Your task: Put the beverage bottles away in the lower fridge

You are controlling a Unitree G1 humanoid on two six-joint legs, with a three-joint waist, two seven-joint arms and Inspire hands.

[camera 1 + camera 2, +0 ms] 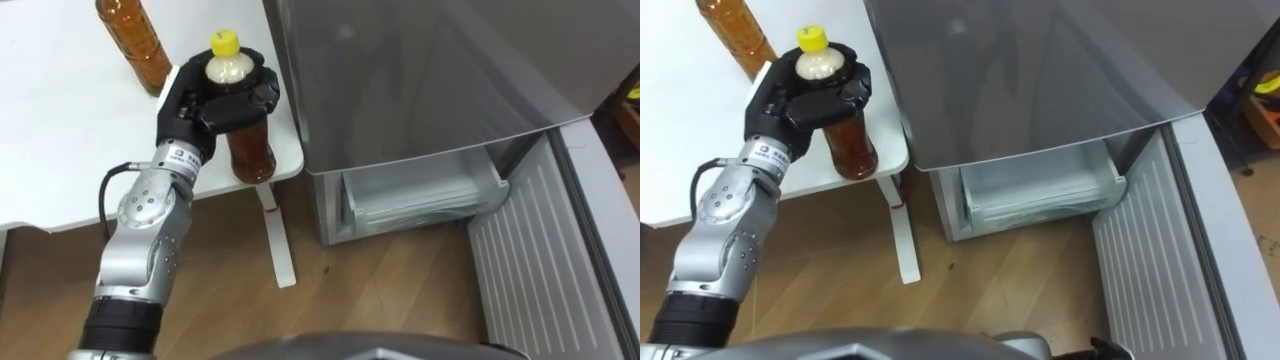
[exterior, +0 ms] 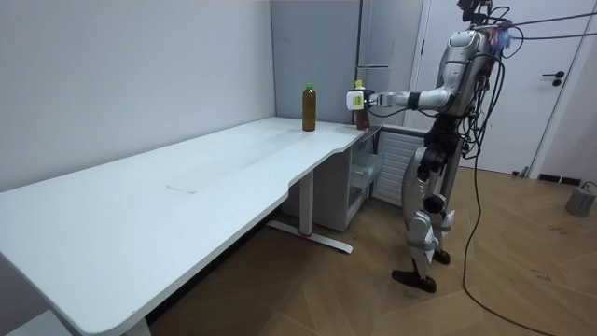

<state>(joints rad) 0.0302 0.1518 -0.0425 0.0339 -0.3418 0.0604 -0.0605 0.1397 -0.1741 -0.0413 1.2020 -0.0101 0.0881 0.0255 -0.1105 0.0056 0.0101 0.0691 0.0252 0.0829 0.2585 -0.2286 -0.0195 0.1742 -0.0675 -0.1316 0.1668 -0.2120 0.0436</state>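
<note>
currently the left hand (image 1: pixel 215 100) is curled round the top of the yellow-capped amber plastic bottle (image 1: pixel 250 150); a second amber bottle (image 1: pixel 135 40) stands beyond it on the white table (image 1: pixel 60 130), and the open grey fridge (image 1: pixel 420 200) is to its right.

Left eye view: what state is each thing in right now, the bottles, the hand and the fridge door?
Yellow-capped bottle: upright, capped, gripped near its top.
Left hand: fingers curled round the yellow-capped bottle.
Second bottle: upright on the table, untouched.
Lower fridge door: swung open.
</note>
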